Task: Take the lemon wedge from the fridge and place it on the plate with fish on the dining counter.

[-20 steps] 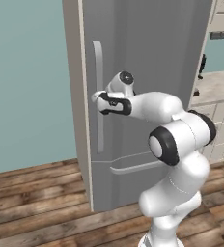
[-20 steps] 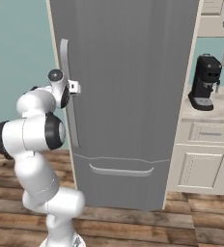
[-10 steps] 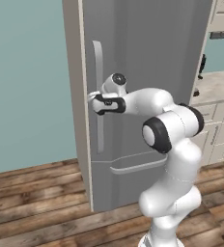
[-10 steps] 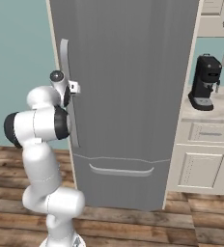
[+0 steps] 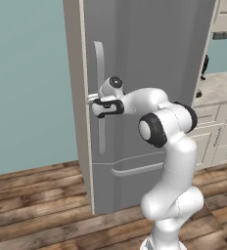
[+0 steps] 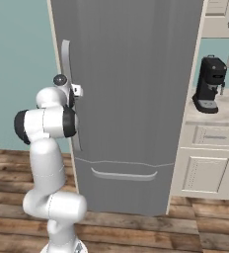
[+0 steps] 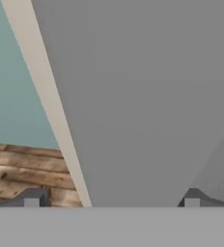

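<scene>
The tall grey fridge stands in front of me with its door looking shut. Its long pale vertical handle runs down the door's left side. My gripper is at the handle, about mid-height, and is open. In the hand view the two fingertips stand wide apart against the grey door, with its pale edge strip between them. The lemon wedge is hidden behind the door. The plate, the fish and the dining counter are out of view.
A black coffee machine sits on a counter right of the fridge, above pale cabinets with drawers. A teal wall lies left of the fridge, over a wooden floor.
The hand has crept slightly forward towards the door and its handle. The elbow has swung up and over. The fridge door has not visibly moved.
</scene>
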